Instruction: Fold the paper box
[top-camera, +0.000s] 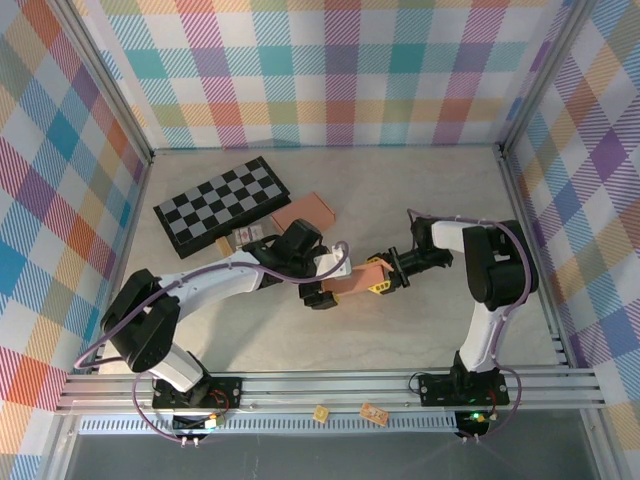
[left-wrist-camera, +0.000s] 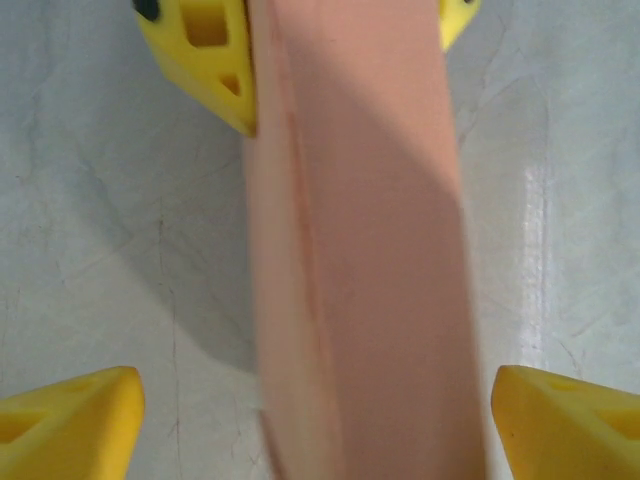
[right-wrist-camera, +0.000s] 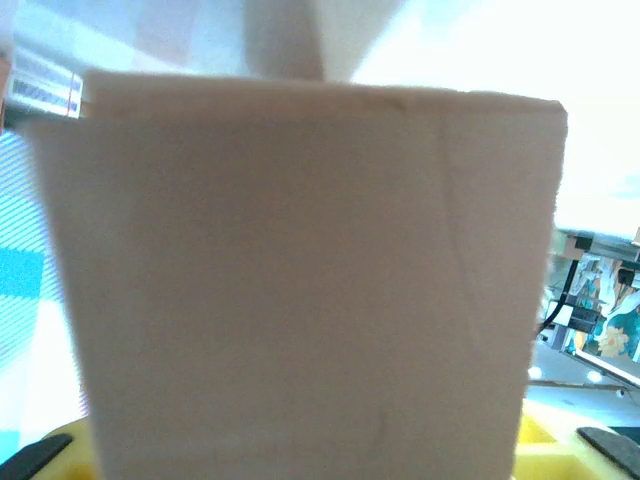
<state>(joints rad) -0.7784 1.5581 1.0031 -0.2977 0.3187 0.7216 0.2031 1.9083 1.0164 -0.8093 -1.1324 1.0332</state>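
— At the middle of the table (top-camera: 440, 200), the box (top-camera: 352, 282) is pinched at its right end by the right gripper (top-camera: 385, 278), likely to steady it for folding
— And the left gripper (left-wrist-camera: 318, 420)?
— Jaws wide, straddling the box's other end, clear of both sides; I'd guess it's lined up to squeeze while the right anchors

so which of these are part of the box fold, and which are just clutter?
Job: paper box; right end effector, gripping it; left end effector, open around it.
Clutter: checkerboard; flat pink sheet beside it.
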